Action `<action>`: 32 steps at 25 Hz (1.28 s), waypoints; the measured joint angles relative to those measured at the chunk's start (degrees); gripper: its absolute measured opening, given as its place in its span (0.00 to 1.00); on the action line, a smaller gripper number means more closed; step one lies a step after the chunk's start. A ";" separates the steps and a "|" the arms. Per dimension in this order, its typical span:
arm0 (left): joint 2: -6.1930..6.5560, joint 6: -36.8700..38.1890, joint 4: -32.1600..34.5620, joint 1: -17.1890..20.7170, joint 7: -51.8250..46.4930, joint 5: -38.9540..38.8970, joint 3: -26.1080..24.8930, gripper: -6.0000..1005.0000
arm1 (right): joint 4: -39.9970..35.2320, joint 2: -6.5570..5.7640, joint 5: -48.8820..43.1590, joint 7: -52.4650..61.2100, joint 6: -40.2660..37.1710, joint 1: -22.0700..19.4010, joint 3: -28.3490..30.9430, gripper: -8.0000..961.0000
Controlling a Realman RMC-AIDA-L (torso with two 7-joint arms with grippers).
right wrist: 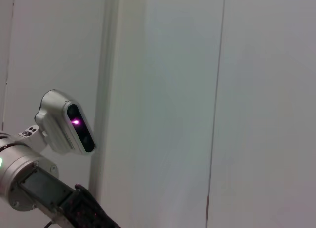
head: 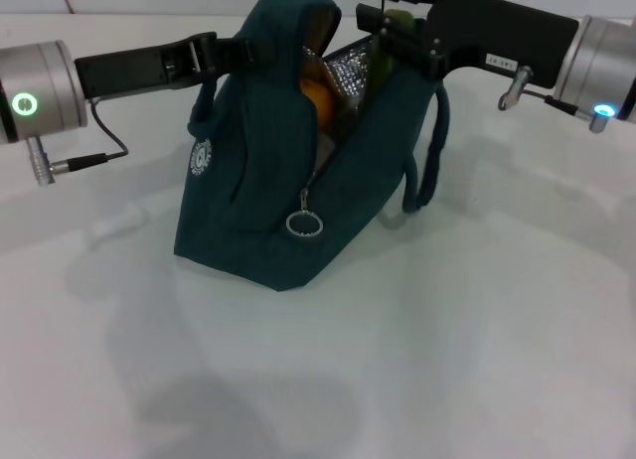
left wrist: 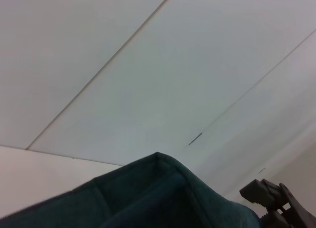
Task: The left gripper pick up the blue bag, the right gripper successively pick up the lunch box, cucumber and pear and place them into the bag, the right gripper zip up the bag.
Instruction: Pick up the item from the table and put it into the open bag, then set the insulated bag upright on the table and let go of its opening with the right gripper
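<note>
The blue bag [head: 258, 211] stands on the white table with its mouth open and its silver lining showing. My left gripper [head: 227, 54] is shut on the bag's left side and holds that side up. The orange pear lies inside the bag. My right gripper [head: 390, 27] hovers over the open mouth at the bag's right side. The green cucumber [head: 382, 70] stands just under it, reaching down into the bag. The lunch box is hidden. The zip's ring pull [head: 304, 224] hangs at the bag's front. Teal fabric of the bag [left wrist: 158, 198] fills the left wrist view's lower part.
The bag's right handle [head: 433, 166] hangs loose down its right side. The white table [head: 417, 360] spreads in front of the bag. The right wrist view shows the left arm's wrist camera [right wrist: 64, 124] against a white wall.
</note>
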 joint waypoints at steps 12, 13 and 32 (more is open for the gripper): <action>0.08 0.27 0.00 1.30 0.15 -0.01 0.00 0.05 | -4.61 -4.78 -0.11 6.52 0.17 -6.25 3.23 0.57; 0.08 0.28 0.00 1.30 0.20 -0.01 0.00 0.05 | -4.21 -5.49 -0.25 7.49 0.18 -6.92 3.37 0.61; -0.07 0.45 0.00 0.52 0.09 -0.06 0.35 0.05 | 1.85 -1.69 -16.25 9.92 9.82 -5.63 4.01 0.64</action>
